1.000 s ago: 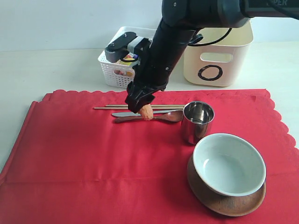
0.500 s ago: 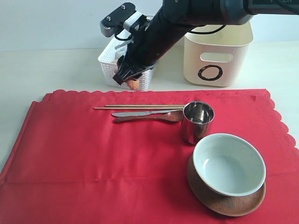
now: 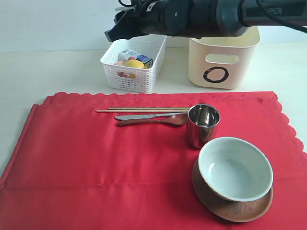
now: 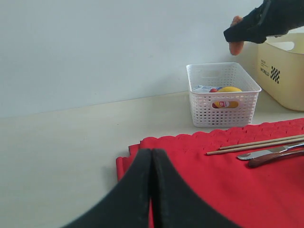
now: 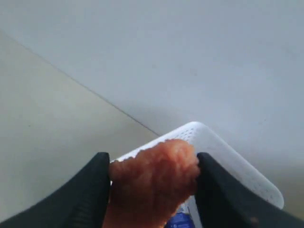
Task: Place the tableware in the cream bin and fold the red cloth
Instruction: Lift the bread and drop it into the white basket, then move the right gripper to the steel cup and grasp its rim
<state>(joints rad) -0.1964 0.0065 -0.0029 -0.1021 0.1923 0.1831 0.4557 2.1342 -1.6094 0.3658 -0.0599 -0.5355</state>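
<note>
The red cloth (image 3: 96,163) lies spread on the table. On it are the chopsticks (image 3: 144,109), knife (image 3: 136,116), dark spoon (image 3: 160,120), steel cup (image 3: 203,124) and the pale bowl (image 3: 235,167) on the wooden plate (image 3: 230,209). The cream bin (image 3: 223,57) stands behind the cloth. My right gripper (image 3: 111,34) hangs high over the far left side of the white basket (image 3: 132,67), shut on an orange-brown sausage (image 5: 152,185). My left gripper (image 4: 152,154) is shut and empty, high over the cloth's left corner; it is outside the exterior view.
The white perforated basket holds a lemon (image 3: 134,63), a small carton (image 3: 139,58) and other food. The right arm (image 3: 201,17) stretches across the top of the scene in front of the cream bin. Bare table lies left of the cloth.
The right gripper has carried the sausage up off the cloth by the cutlery, back and left, to above the white basket. The tableware and the left gripper have not moved.
</note>
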